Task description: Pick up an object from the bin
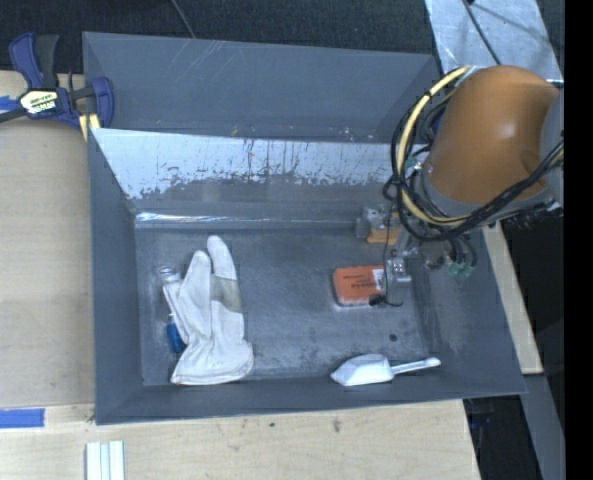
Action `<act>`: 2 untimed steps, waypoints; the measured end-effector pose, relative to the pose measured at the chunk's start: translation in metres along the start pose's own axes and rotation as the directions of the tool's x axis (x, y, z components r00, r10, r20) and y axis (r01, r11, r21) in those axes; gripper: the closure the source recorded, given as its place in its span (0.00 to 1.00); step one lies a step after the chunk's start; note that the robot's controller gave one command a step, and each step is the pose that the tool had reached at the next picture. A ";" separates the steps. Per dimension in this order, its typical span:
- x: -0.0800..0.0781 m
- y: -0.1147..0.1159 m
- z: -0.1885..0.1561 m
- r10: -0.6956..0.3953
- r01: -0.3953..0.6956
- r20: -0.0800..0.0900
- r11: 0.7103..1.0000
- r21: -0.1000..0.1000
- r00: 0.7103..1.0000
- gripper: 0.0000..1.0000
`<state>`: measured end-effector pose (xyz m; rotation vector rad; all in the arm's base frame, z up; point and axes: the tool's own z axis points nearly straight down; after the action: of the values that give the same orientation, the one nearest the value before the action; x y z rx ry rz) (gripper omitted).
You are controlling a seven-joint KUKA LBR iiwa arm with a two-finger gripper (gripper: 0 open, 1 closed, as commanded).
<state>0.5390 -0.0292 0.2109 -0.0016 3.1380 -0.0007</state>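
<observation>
Camera view, front: white scoop (361, 371), handle pointing right, by bin (276, 398) front wall.
Mid R: orange flat block (352, 286); gripper (392, 286) at its right end.
Grip state: can't tell, own hardware hides it.
Mid L: white glove (211, 313) over blue item (176, 336), well apart from the block.
Far R: arm's orange cover (491, 133), cables.

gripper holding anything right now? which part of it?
Cannot tell. The gripper is down at the right end of the orange block; no clear grip shows.

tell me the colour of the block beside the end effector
Orange; the block shows best in the camera view.
</observation>
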 end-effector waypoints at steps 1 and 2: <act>0.000 0.000 0.000 0.000 0.000 0.000 1.000 0.000 1.000 0.00; -0.020 -0.036 0.053 -0.023 0.023 0.007 1.000 0.001 1.000 0.00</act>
<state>0.5587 -0.0649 0.1580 -0.0371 3.1305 -0.0016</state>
